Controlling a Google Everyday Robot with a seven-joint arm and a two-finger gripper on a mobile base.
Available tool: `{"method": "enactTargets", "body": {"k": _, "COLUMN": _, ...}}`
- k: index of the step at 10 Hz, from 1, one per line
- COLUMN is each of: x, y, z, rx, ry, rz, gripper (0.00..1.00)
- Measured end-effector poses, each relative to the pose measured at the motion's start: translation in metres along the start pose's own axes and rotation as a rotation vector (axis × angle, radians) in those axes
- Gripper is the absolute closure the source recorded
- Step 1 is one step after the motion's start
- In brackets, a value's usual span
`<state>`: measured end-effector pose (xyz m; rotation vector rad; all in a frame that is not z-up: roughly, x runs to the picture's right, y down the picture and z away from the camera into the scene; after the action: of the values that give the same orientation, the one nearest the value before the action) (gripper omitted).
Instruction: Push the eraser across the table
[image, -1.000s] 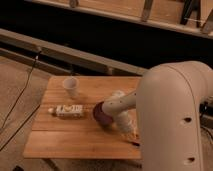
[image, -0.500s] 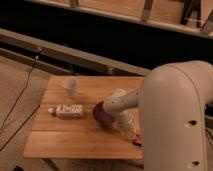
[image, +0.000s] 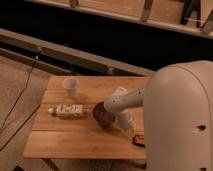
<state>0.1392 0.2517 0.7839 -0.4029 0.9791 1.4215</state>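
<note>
Camera view: the table (image: 60, 142) is light-brown wood, its roughly square top laid in planks. On it are a white cup (image: 70, 86), a white labelled bottle (image: 66, 110) lying on its side, and a round dark maroon bowl (image: 103, 114). The smooth white arm (image: 131, 99) bends down just right of the bowl. The gripper (image: 129, 128) hangs low over the boards; whether it is wide or narrow I cannot tell. The eraser (image: 138, 141), a small flat reddish-orange block edged in black, lies just beside the gripper, towards the table's near right corner.

Workshop-like test space: bare speckled floor (image: 12, 70), loose cable (image: 26, 82) far left of gripper (image: 128, 126), metal rail (image: 75, 52) beyond it; gripper low over plank table (image: 70, 142).
</note>
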Motion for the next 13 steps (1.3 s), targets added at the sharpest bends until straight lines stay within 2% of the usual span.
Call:
{"method": "enactTargets", "body": {"k": 4, "x": -0.014, "y": 0.025, "z": -0.025, "rx": -0.018, "ry": -0.059, "rz": -0.1, "gripper": 0.28}}
{"method": "enactTargets", "body": {"k": 5, "x": -0.014, "y": 0.027, "z": -0.026, "rx": -0.019, "ry": -0.061, "rz": -0.106, "gripper": 0.24}}
{"method": "enactTargets", "body": {"k": 13, "x": -0.015, "y": 0.027, "z": -0.026, "rx": -0.018, "ry": -0.062, "rz": -0.105, "gripper": 0.24}}
